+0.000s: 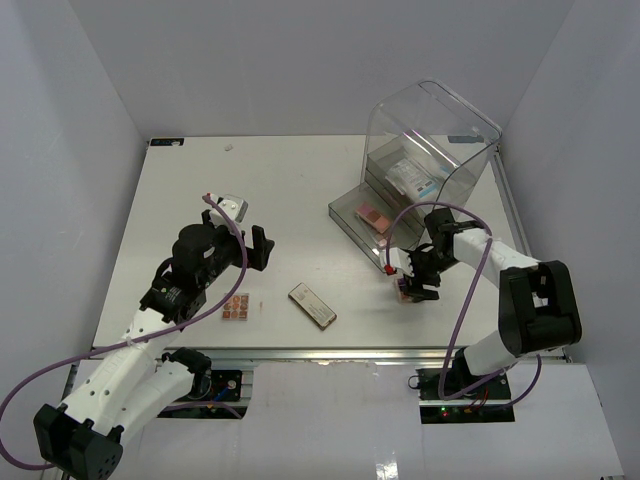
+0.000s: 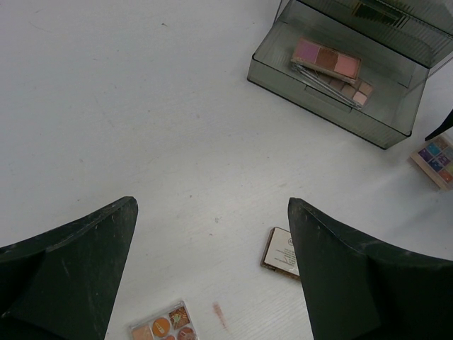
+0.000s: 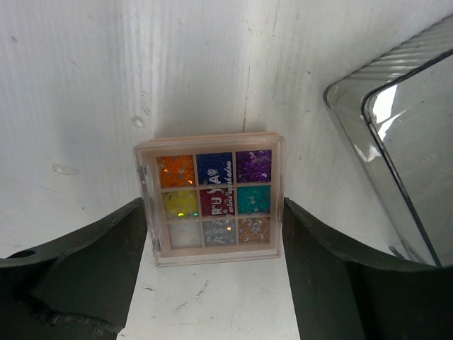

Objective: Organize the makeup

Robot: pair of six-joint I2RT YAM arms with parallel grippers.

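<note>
**Glitter palette: at right claw**

Left claw [image 2: 212,205]: wide, empty, well apart from the item. Right claw [image 3: 214,204]: straddles the glitter palette [image 3: 212,195] (square, just off the table [image 3: 212,64]), fingers against both side edges. Open drawer [image 1: 345,222] near.

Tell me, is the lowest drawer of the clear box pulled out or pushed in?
Pulled out: the drawer juts forward from the clear box, a pink palette lying inside it.
</note>
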